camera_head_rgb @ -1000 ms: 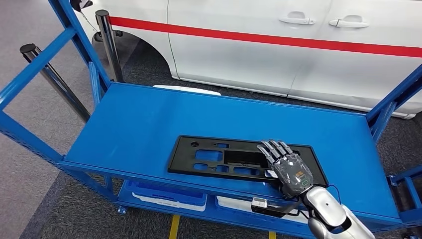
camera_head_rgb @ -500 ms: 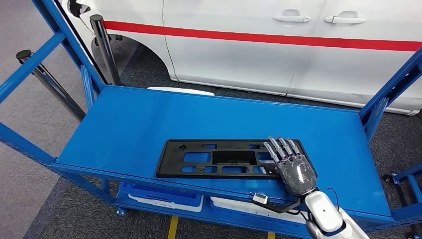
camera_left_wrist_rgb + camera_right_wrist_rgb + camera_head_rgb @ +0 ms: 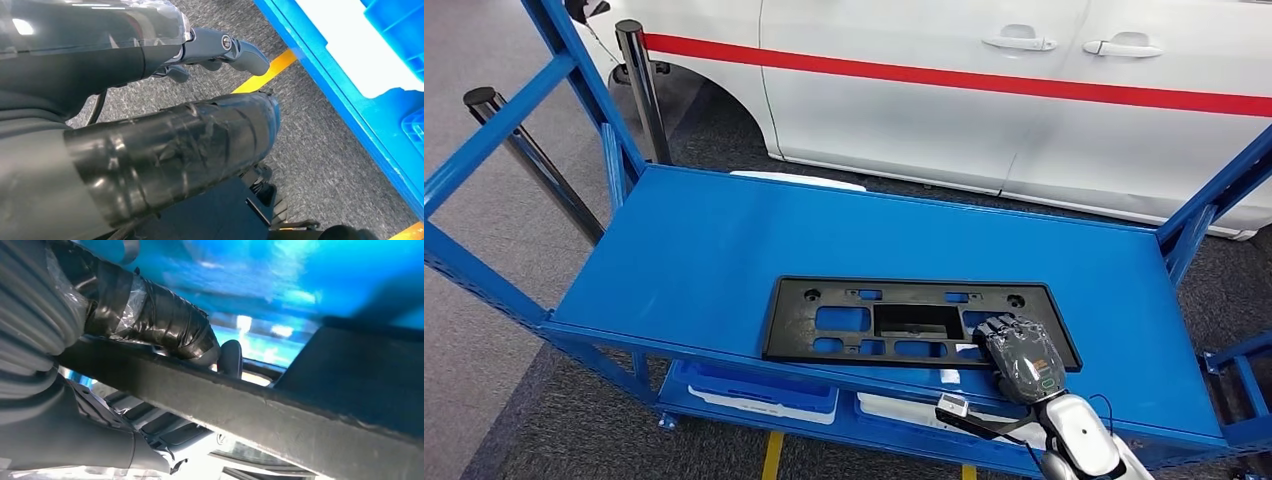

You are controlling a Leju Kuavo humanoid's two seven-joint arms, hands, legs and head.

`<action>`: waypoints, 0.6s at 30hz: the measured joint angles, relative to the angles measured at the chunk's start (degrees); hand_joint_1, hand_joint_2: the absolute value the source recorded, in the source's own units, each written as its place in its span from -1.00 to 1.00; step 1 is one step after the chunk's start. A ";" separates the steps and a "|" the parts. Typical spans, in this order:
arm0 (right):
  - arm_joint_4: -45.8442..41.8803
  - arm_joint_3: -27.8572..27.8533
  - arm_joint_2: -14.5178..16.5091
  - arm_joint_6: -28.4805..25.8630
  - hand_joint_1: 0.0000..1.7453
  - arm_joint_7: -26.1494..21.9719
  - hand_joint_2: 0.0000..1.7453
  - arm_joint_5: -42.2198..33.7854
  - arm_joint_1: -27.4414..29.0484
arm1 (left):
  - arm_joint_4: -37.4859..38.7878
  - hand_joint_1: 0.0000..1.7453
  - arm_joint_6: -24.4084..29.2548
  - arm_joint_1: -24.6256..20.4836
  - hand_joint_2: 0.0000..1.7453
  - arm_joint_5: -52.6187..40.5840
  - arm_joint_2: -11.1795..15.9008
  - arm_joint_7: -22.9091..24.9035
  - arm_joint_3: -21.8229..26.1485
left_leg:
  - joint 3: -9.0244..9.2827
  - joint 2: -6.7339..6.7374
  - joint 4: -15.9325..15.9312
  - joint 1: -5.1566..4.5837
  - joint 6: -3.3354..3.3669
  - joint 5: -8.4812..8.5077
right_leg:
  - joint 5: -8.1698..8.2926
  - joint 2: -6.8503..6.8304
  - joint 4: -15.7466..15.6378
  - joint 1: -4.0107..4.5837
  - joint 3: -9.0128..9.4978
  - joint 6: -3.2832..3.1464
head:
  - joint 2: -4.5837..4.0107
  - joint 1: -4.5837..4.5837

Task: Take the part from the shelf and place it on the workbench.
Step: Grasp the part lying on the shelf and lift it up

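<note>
The part (image 3: pixel 916 322) is a flat black plastic panel with several cut-outs, lying on the top deck of the blue shelf (image 3: pixel 714 250) near its front edge. My right hand (image 3: pixel 1022 360) grips the panel's near right corner, fingers curled over its edge. In the right wrist view the taped thumb (image 3: pixel 165 325) lies along one face of the dark panel edge (image 3: pixel 280 415) with a fingertip showing past it. My left hand (image 3: pixel 175 145) hangs beside the shelf above the grey floor, its fingers straight and holding nothing.
A white car (image 3: pixel 984 100) with a red stripe stands right behind the shelf. Blue uprights (image 3: pixel 584 80) frame both ends. Blue and white bins (image 3: pixel 754 392) sit on the lower deck. Two black posts (image 3: pixel 639 85) stand at the back left. A yellow line (image 3: pixel 773 455) marks the floor.
My right hand's fingers, stretched flat on the panel a second ago, have curled around its near edge. The panel has turned slightly less square to the shelf front. The view swayed in between.
</note>
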 joint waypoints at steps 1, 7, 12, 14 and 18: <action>-0.32 -0.19 0.09 0.02 1.00 -0.36 1.00 -0.58 0.11 | 0.01 -1.00 0.04 -0.01 -1.00 -0.01 -0.01 0.01 0.02 | -0.01 -0.02 0.28 0.04 -0.22 -0.24 | 1.84 -0.02 -3.78 -0.10 1.72 -0.01 | 0.00 0.02; -2.43 -1.43 0.46 -0.23 1.00 -1.62 1.00 -2.71 1.06 | -0.01 -1.00 0.39 -0.03 -1.00 -0.12 -0.03 0.03 0.26 | -0.57 -0.08 1.60 -0.30 -1.94 -1.40 | 3.58 0.06 -10.63 0.20 4.61 -2.07 | 0.00 -0.06; -3.37 -2.33 0.71 -0.70 1.00 -2.11 1.00 -3.27 1.58 | 0.01 -1.00 0.50 0.05 -1.00 -0.11 -0.03 0.03 0.36 | -6.73 -0.04 14.57 0.15 -3.11 -7.98 | 3.65 -0.11 -10.97 0.24 4.75 -3.37 | 0.00 -0.09; -3.70 -2.66 0.78 -1.25 1.00 -2.65 1.00 -3.83 2.06 | 0.01 -1.00 0.52 0.17 -1.00 -0.10 -0.03 0.03 0.43 | -7.83 -0.04 16.18 0.18 -3.13 -7.29 | 3.60 -0.09 -10.94 0.30 4.78 -3.39 | 0.00 -0.09; -6.65 -3.46 1.49 -3.66 1.00 -5.33 1.00 -8.00 3.51 | -0.01 -1.00 0.69 0.20 -1.00 0.15 -0.03 -0.03 0.78 | -2.49 -0.06 3.66 -0.07 -2.18 -0.69 | 3.45 0.01 -10.84 0.49 4.90 -2.95 | 0.00 -0.09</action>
